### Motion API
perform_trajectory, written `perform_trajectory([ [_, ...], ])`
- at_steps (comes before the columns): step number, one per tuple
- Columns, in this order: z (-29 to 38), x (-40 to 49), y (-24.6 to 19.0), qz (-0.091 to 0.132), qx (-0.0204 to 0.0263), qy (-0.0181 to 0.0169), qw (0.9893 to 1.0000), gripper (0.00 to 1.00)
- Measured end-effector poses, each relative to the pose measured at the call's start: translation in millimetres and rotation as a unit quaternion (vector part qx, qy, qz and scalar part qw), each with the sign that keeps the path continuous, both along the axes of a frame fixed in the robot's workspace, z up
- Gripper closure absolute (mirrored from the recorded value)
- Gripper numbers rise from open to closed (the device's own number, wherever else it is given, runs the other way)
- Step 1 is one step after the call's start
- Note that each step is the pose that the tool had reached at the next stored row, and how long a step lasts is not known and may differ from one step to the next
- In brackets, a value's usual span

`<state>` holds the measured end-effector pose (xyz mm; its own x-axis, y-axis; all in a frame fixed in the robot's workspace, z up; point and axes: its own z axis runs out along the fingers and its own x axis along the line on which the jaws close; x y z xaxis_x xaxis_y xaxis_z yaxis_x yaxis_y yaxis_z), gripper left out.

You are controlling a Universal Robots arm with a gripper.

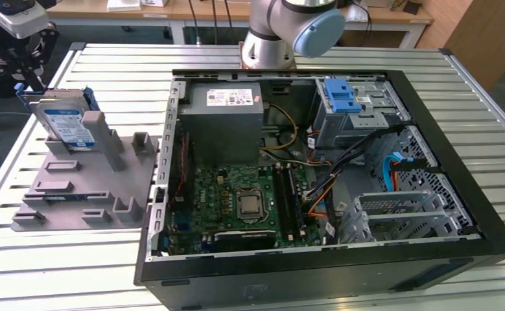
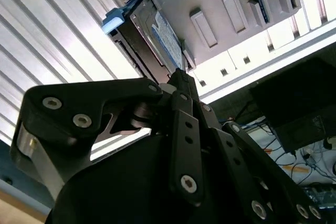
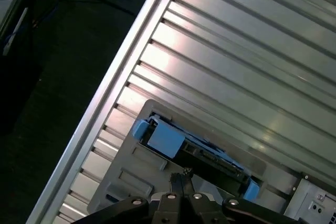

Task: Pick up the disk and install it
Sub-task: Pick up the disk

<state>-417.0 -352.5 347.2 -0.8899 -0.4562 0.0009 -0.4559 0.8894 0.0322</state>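
- Exterior view's left: the gripper hangs above the table's far left corner. In both wrist views its fingertips meet in a point with nothing between them, so it looks closed and empty. It sits just over the disk and is not touching it.
- The disk stands on edge in a slot of a grey plastic stand, label facing out, blue rails on its narrow sides, upper half clear of the slot.
- Handling, my judgement: stiff metal body, dense for its size, smooth faces that could slip, and no liking for knocks. Best hold looks to be across the two broad faces near the top edge, leaving the rails free.
- The table is ribbed metal slats, shiny and hard, with grooves an edge could catch in.
- Centre: an open black computer case lies on its side, with a grey power supply at the back and the green board in front of it.
- Exterior view's right: a grey drive bay with a blue latch on top, and loose cables crowding nearby.
- Room: the arm's base behind the case, wooden desks beyond, dark floor off the table edge.
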Motion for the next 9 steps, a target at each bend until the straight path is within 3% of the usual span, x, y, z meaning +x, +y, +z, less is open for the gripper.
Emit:
perform_trajectory([
  [2,-0.7,-3.2,0.7,0.000,0.0001,-0.0042,1.0000,0.89],
  [5,-0.7,-3.3,1.0,0.019,0.0001,-0.0044,0.9998,0.89],
  [9,-0.7,-3.3,1.0,0.055,0.0003,-0.0043,0.9985,0.89],
])
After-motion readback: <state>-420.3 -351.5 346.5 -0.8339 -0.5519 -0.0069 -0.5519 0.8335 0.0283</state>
